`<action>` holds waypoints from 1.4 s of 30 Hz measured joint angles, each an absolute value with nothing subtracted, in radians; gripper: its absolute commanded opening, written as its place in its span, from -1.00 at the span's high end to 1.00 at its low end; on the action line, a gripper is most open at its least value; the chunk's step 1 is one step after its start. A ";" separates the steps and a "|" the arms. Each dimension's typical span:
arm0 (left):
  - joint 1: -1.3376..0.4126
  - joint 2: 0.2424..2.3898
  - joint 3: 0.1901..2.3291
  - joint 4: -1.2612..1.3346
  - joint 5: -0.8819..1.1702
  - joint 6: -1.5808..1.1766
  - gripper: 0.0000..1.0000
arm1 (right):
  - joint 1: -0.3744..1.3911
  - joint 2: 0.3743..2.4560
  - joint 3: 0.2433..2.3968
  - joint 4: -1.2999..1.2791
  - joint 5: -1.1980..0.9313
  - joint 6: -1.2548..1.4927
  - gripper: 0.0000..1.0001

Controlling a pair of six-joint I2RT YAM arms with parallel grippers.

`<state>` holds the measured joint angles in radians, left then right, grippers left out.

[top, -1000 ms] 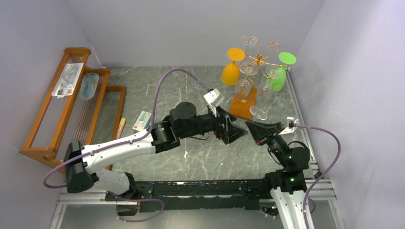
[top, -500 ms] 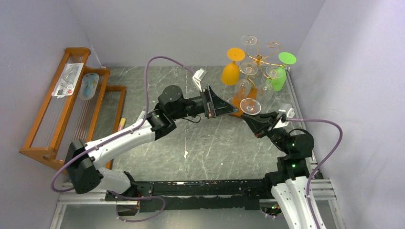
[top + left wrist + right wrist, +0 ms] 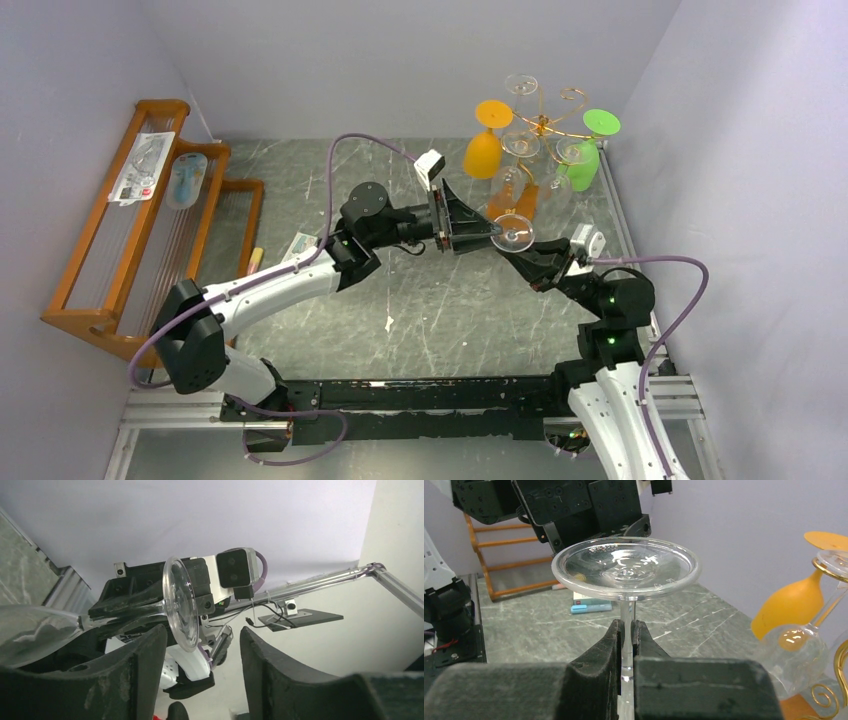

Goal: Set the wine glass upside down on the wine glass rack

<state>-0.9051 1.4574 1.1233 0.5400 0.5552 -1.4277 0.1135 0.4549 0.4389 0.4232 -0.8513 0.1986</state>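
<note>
The clear wine glass (image 3: pixel 512 237) is held foot up by its stem in my shut right gripper (image 3: pixel 524 258), above the table in front of the rack. In the right wrist view the pads (image 3: pixel 610 645) pinch the stem under the round foot (image 3: pixel 625 570). My left gripper (image 3: pixel 490 232) is open, its fingertips right beside the foot. In the left wrist view the foot (image 3: pixel 181 605) stands just past the left finger (image 3: pixel 142 670), not gripped. The gold wire wine glass rack (image 3: pixel 545 125) stands on its wooden base (image 3: pixel 505 222) at the back right.
An orange glass (image 3: pixel 485 145), a green glass (image 3: pixel 585 160) and clear glasses (image 3: pixel 520 145) hang on the wire rack. A large slatted wooden rack (image 3: pixel 150 225) with packets stands at the left. A small box (image 3: pixel 298 252) lies on the table. Walls are close on the right.
My left gripper has risen and turned, up to the glass foot. My right gripper has carried the glass up and a little leftward toward it.
</note>
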 measured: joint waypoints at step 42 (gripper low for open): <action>-0.783 1.457 1.029 0.450 0.656 -1.294 0.90 | 0.115 0.569 0.665 0.137 -0.690 0.575 -0.36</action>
<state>-0.7826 1.4574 1.0294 0.4500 0.6563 -1.2942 0.1154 0.5686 0.6655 0.1371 -0.6903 0.5747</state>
